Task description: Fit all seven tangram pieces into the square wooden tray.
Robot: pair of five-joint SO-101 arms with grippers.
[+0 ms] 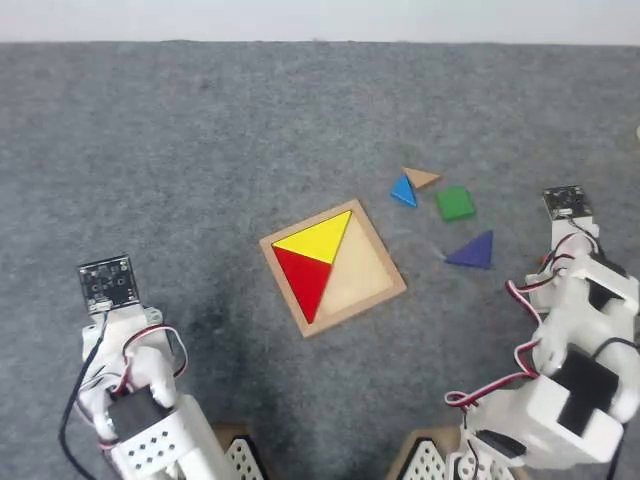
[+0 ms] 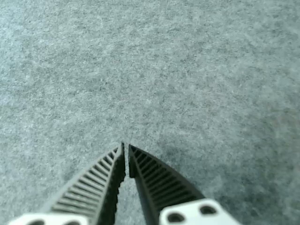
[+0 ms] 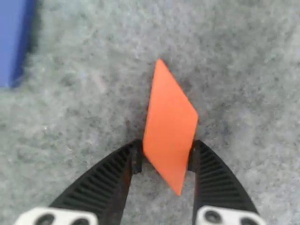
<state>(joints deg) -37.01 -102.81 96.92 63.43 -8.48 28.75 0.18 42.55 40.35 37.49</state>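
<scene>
The square wooden tray (image 1: 368, 277) lies mid-table, turned diagonally, with a yellow triangle (image 1: 318, 240) and a red triangle (image 1: 303, 280) seated in its left half. To its right on the mat lie a small blue triangle (image 1: 403, 191), a tan triangle (image 1: 421, 177), a green square (image 1: 456, 203) and a dark blue triangle (image 1: 472, 251). My right gripper (image 3: 165, 152) is shut on an orange parallelogram (image 3: 169, 117), one finger on each long side, with the dark blue triangle (image 3: 14, 42) off to one side. My left gripper (image 2: 125, 149) is shut on nothing over bare mat.
Grey felt mat (image 1: 180, 150) covers the whole table. The left arm (image 1: 125, 340) stands at the near left, the right arm (image 1: 580, 310) at the near right beside the loose pieces. The mat's far left part holds nothing.
</scene>
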